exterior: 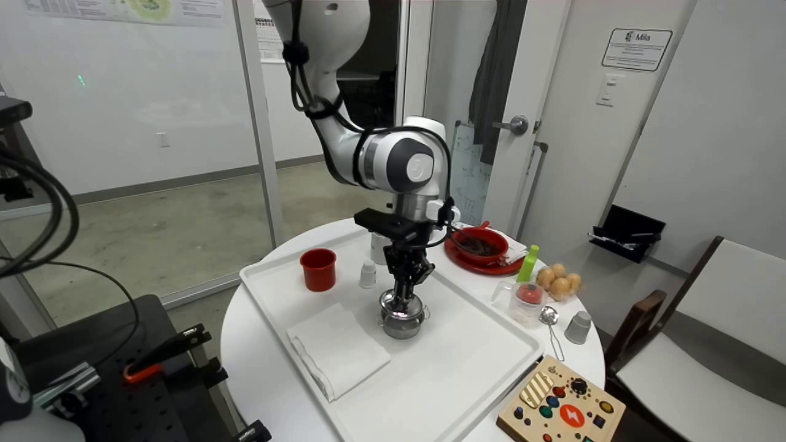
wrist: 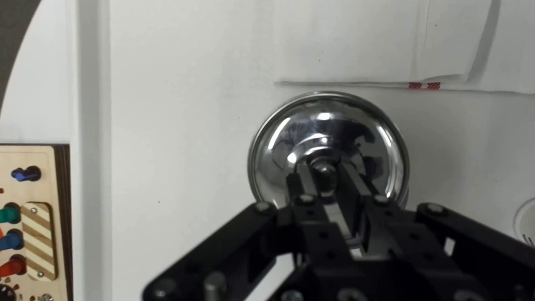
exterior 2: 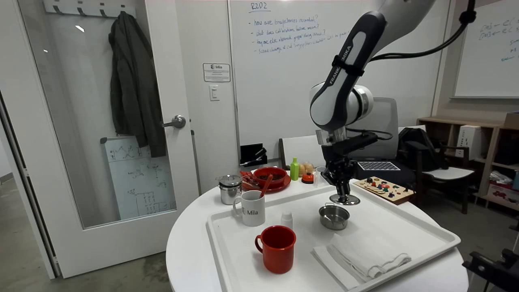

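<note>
In the wrist view my gripper (wrist: 324,169) is shut on the round knob of a shiny metal lid (wrist: 271,154). An exterior view shows the lid (exterior 2: 338,199) held level in the air, apart from a small steel pot (exterior 2: 334,219) that stands uncovered on the white tray (exterior 2: 429,231). Seen from elsewhere, the lid (exterior: 388,301) overlaps the pot (exterior: 402,330) and the gripper (exterior: 402,302) points straight down. From the wrist, the lid hides nearly all of the pot. A folded white cloth (exterior 2: 357,259) lies on the tray close to the pot.
On the tray are a red mug (exterior 2: 278,251), a white mug (exterior 2: 253,211) with a red utensil and a small pale bottle (exterior: 368,274). Around it sit a lidded steel canister (exterior 2: 230,190), red bowl (exterior: 482,242), green bottle (exterior: 528,264), clear cup (exterior: 527,307) and wooden button board (exterior: 562,402).
</note>
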`<state>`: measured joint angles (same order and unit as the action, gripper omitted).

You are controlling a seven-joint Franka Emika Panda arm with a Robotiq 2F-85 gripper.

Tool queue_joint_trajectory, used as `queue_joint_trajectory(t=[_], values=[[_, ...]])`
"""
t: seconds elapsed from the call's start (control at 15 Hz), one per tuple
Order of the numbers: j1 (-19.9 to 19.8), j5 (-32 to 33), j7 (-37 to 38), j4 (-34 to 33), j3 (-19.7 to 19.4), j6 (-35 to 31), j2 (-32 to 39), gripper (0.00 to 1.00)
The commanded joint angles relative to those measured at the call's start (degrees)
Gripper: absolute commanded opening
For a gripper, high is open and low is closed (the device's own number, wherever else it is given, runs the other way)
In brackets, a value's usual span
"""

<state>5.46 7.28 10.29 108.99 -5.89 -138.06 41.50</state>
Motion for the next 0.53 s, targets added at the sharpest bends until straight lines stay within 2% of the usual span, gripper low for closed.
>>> queue_joint_trajectory(t=[0.0,0.47], values=[[0.8,0.8,2.6,-4.8,-0.9,-0.8,4.8,0.05],[0.9,-0.5,4.6,-11.0,-0.8,-0.4,9.8,0.05]])
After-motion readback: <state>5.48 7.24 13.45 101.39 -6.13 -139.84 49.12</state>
